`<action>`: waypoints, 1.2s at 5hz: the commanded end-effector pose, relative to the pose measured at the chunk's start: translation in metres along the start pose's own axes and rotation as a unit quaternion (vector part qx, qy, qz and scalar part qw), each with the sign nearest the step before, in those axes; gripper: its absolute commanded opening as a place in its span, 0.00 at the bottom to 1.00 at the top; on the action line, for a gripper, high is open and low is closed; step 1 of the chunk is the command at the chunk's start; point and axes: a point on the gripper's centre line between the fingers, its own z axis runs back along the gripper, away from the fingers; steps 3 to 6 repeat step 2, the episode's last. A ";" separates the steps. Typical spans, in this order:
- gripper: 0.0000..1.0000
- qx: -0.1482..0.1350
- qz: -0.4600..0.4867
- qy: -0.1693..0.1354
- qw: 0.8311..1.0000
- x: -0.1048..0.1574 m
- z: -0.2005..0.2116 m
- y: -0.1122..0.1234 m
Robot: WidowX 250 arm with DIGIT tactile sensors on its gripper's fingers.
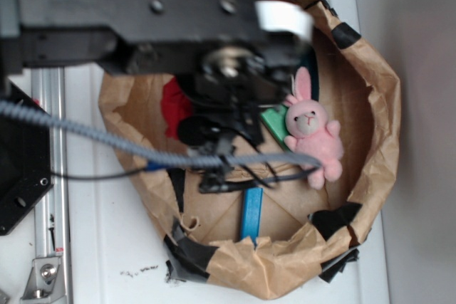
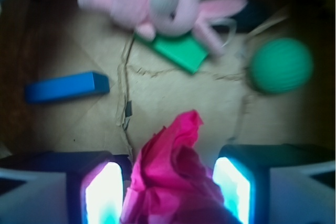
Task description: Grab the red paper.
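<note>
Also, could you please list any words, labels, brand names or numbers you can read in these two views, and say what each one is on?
None: no legible text in either view.
The white band on the arm looks blank, and blurred.
The blue block, green block, green ball, pink bunny and red paper between the gripper fingers carry no print.

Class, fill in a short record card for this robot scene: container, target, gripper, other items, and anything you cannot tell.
container: brown paper wall with black tape patches, ringing the items
target: red paper, crumpled, between the two fingers
gripper: gripper, fingers either side of the paper
other items: pink bunny lying partly on a green block; blue block; green ball
cannot tell: whether the fingers already press the paper
</note>
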 end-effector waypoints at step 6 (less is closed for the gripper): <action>0.00 -0.055 0.056 -0.078 0.994 -0.011 0.013 -0.015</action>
